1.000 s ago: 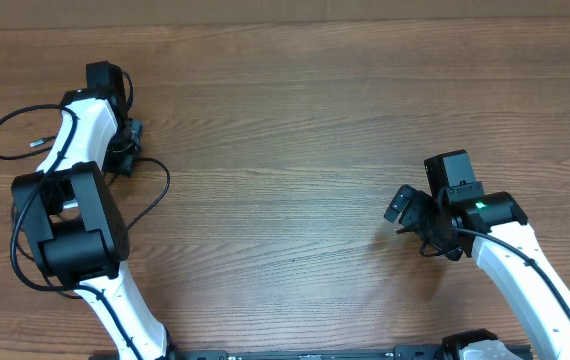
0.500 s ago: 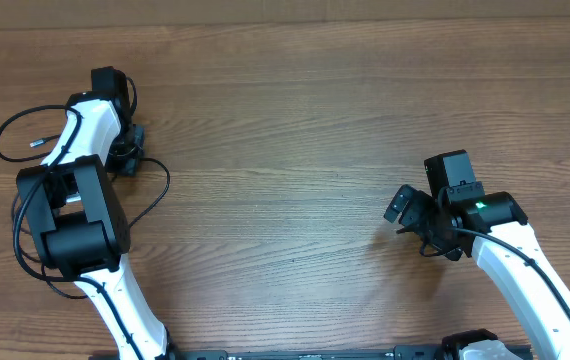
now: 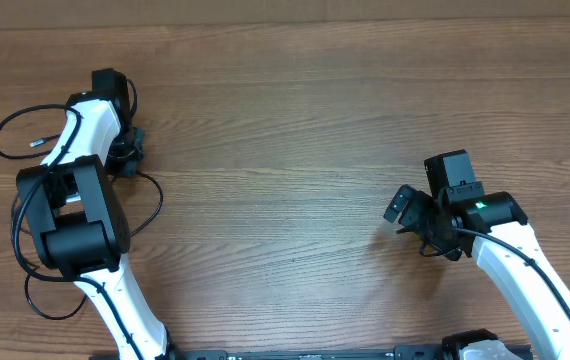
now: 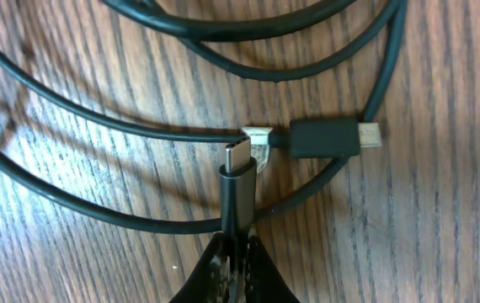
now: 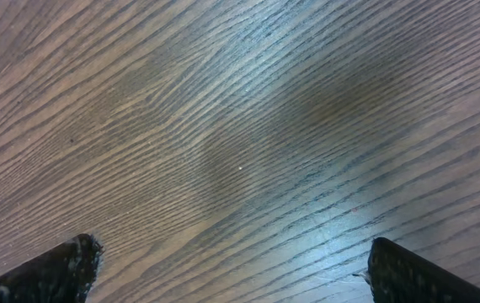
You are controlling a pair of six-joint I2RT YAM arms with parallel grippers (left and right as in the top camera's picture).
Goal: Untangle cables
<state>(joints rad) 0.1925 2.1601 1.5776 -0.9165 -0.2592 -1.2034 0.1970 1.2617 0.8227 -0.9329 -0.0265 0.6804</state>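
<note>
Overhead, table: a brown wood-grain table carries two white-and-black robot arms, one at each side.
Overhead, cables: the thin black cables lie at the table's left side, in loose loops around and beside the left arm. A small silver-tipped plug end rests inside the loop to the left of that arm.
Overhead, left gripper: the left gripper is down among the cords, but from up here I cannot tell how its jaws stand.
Overhead, right gripper: the right gripper sits over bare wood on the right, well apart from the cables.
Left wrist, left gripper: the left gripper is pinched narrow on a black plug with a silver oval tip, which points away from the fingers.
Left wrist, second plug: a second black plug with a silver end lies crosswise just beyond the held tip. A small silver piece sits between the two, and I cannot tell what it is.
Left wrist, cords: several black cords arc over the wood, and one crosses at the held plug's body.
Right wrist, right gripper: the right gripper stands wide, its dark fingertips at the two bottom corners with only wood grain between them.
</note>
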